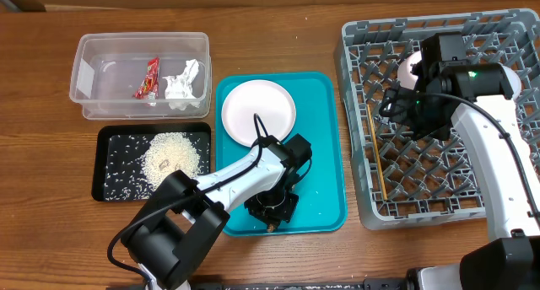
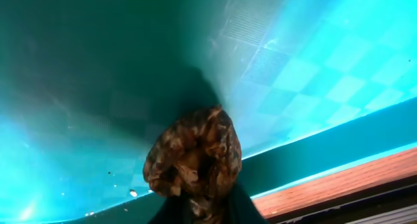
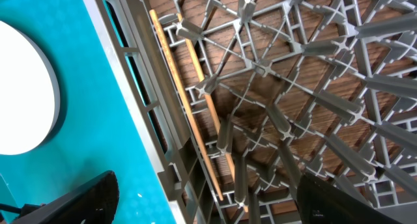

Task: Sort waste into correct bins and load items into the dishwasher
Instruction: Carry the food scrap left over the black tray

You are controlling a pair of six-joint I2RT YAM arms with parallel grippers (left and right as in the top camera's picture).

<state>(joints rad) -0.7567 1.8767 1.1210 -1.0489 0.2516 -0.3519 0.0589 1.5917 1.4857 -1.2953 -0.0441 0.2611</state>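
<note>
My left gripper [image 2: 207, 208] is shut on the small brown food lump [image 2: 194, 160], low over the teal tray [image 2: 306, 68] near its front edge. From overhead the left gripper [image 1: 272, 211] hides most of the lump. A red wrapper [image 1: 149, 77] and a white napkin [image 1: 184, 81] lie in the clear tub [image 1: 93, 45]. White rice [image 1: 171, 154] is piled in the black tray [image 1: 106, 189]. The large white plate [image 1: 258, 112] sits on the teal tray. My right gripper [image 1: 396, 104] hangs open above the grey dish rack [image 1: 359, 45], holding nothing, with the wooden chopsticks [image 3: 186, 100] lying in the rack below.
A white dish [image 1: 411, 67] stands in the rack, half hidden behind my right arm. The rack's upright pegs [image 3: 273, 126] rise under the right gripper [image 3: 205, 204]. Bare wooden tabletop [image 1: 278, 29] lies behind the trays and along the front edge.
</note>
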